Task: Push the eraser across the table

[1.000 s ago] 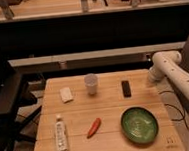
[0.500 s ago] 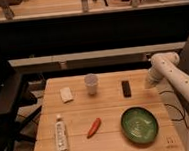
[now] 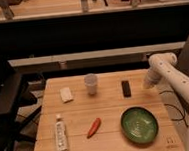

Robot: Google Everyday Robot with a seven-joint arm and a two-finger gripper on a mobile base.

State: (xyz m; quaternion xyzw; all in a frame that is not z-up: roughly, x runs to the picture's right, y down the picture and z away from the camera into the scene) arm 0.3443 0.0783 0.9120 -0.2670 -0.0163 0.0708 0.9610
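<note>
Pale wooden counter (image 3: 109, 111), dark shelving behind. Black eraser (image 3: 126, 88) lies far right, right of the cup (image 3: 91, 83). Claw (image 3: 149, 81) pinched together at the right edge, near the eraser, not touching.

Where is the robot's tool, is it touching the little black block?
Apart. The camera view shows bare light wooden table between the small black oblong eraser and the tool near the table's right edge.
</note>
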